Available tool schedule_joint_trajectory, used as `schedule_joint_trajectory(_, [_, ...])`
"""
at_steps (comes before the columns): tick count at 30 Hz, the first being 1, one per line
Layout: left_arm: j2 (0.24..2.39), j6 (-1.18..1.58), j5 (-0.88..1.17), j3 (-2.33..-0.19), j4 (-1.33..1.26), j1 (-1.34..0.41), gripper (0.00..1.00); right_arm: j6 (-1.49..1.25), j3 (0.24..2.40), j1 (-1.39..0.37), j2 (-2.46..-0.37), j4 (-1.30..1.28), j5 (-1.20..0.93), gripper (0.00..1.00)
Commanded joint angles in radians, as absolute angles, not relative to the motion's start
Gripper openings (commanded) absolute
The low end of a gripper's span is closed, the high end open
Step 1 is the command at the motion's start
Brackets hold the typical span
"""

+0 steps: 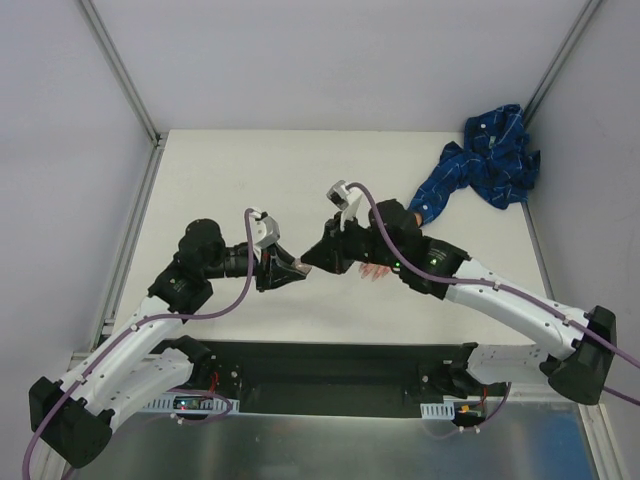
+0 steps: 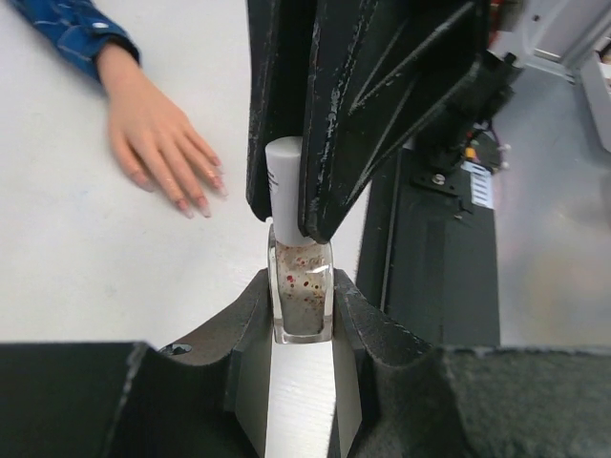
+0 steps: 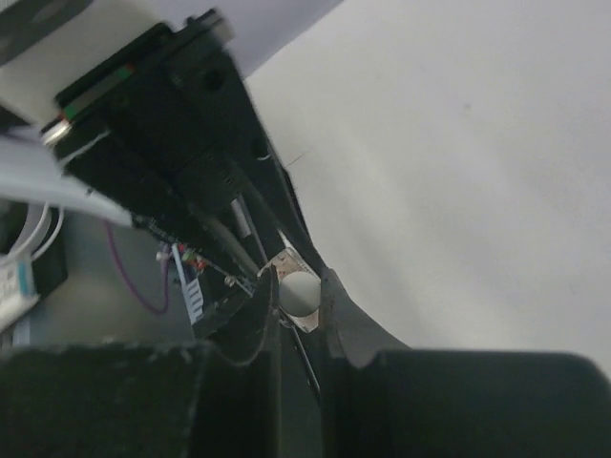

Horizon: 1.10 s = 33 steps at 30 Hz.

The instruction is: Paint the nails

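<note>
left gripper [image 1: 285, 272] clamped tight on small clear polish bottle [image 2: 303, 286]. right gripper [image 1: 312, 258] pinched narrow on the bottle's white cap [image 2: 284, 181], the two claws tip to tip. mannequin hand [image 2: 153, 129] lies palm down on table [image 1: 230, 170], partly under the right arm; nails [image 2: 202, 204] glossy pink, apart from the bottle. blue sleeve [image 1: 485, 160] bunched at far right corner

Glossy nails [image 2: 203, 203], clear bottle [image 2: 304, 291] w/ matt white cap [image 2: 284, 181], cloth sleeve [image 2: 67, 29].
</note>
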State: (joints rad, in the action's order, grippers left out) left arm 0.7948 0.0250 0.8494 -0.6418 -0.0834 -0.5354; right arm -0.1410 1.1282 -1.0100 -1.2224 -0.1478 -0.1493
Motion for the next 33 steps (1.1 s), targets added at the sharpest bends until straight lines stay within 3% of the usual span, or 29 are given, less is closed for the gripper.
schedule_joint_trajectory(1, [0.764,0.015,1.092,-0.678,-0.195,-0.540,0.00,0.124,0.988,-0.925,-1.181,0.195,-0.730,0.00])
schedule_joint_trajectory(8, [0.773,0.029,1.138,-0.673,-0.206,-0.540,0.00,0.123,0.992,-0.887,-1.203,0.212,-0.781,0.00])
schedule_joint_trajectory(12, [0.770,0.031,1.129,-0.672,-0.206,-0.540,0.00,0.086,1.005,-0.888,-1.177,0.169,-0.701,0.00])
schedule_joint_trajectory(14, [0.767,0.031,1.102,-0.670,-0.206,-0.540,0.00,0.048,1.031,-0.893,-1.158,0.067,-0.574,0.23])
schedule_joint_trajectory(15, [0.764,0.031,1.085,-0.669,-0.204,-0.540,0.00,0.028,1.061,-0.896,-1.151,0.026,-0.519,0.27])
schedule_joint_trajectory(16, [0.761,0.028,1.056,-0.667,-0.201,-0.540,0.00,-0.033,1.075,-0.903,-1.144,-0.016,-0.394,0.44])
schedule_joint_trajectory(17, [0.759,0.025,1.037,-0.667,-0.196,-0.540,0.00,-0.066,1.086,-0.920,-1.129,-0.084,-0.337,0.51])
schedule_joint_trajectory(22, [0.741,0.009,0.934,-0.667,-0.173,-0.540,0.00,-0.216,1.178,-1.006,-1.120,-0.230,-0.039,0.73])
schedule_joint_trajectory(27, [0.729,-0.015,0.812,-0.667,-0.146,-0.540,0.00,-0.323,1.291,-1.124,-1.178,-0.394,0.291,0.76])
schedule_joint_trajectory(33, [0.724,-0.023,0.717,-0.669,-0.126,-0.540,0.00,-0.399,1.454,-1.195,-1.336,-0.509,0.449,0.60])
